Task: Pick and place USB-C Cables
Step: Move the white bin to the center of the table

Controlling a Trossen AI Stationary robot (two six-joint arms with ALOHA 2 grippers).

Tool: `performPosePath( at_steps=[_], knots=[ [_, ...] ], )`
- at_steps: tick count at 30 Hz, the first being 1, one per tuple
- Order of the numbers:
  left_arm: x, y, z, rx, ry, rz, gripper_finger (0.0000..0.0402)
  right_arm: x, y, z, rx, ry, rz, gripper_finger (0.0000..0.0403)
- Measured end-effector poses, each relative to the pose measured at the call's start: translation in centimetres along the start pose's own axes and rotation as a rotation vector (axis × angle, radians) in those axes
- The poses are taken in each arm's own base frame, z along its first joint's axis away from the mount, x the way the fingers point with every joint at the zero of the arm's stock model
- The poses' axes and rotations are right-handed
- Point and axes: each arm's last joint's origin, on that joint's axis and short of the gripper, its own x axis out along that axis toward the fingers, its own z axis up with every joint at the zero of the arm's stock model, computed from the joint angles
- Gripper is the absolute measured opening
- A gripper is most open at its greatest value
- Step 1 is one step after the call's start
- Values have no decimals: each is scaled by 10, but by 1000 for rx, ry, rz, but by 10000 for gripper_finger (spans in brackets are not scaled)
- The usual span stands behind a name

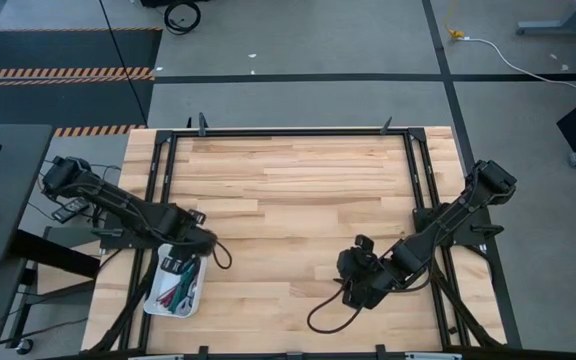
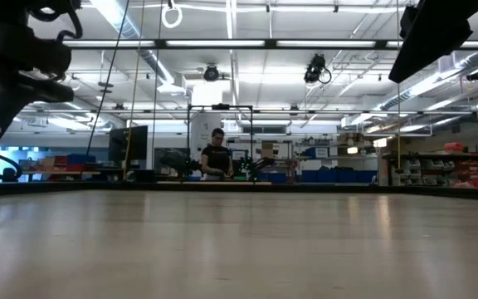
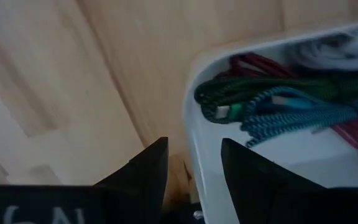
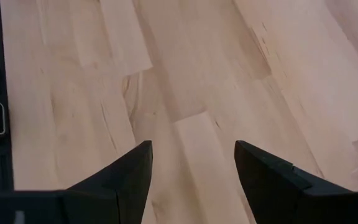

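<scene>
A white tray [image 1: 156,303] sits at the table's near left and holds the bundled cables [image 1: 178,290]. The left wrist view shows a green bundle [image 3: 253,90], a teal one [image 3: 297,112], a dark red one [image 3: 260,64] and a pale grey one [image 3: 340,50] lying in it. My left gripper [image 3: 194,142] [image 1: 190,262] is open over the tray's far end. One finger stands outside the tray's rim [image 3: 188,118] and one above the inside, with no touch showing. My right gripper [image 4: 192,144] [image 1: 354,282] is open and empty over bare wood at the near right.
A black metal frame [image 1: 288,132] runs round the wooden tabletop [image 1: 288,200]. A loop of the right arm's black wiring [image 1: 323,318] lies near the table's near edge. In the low view a person [image 2: 216,158] stands far off in the room behind the table.
</scene>
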Motion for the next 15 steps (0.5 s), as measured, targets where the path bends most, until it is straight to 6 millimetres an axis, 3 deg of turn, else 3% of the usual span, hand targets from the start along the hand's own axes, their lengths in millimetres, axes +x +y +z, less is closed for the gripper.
performPosePath(
  at_steps=[8,15],
  knots=[
    [1,8,1,-348,-16,40,134,4,-6,7,-46,-18,-34,234],
    [1,13,1,-409,-23,40,18,6,-8,10,-48,-20,-41,234]
  ],
)
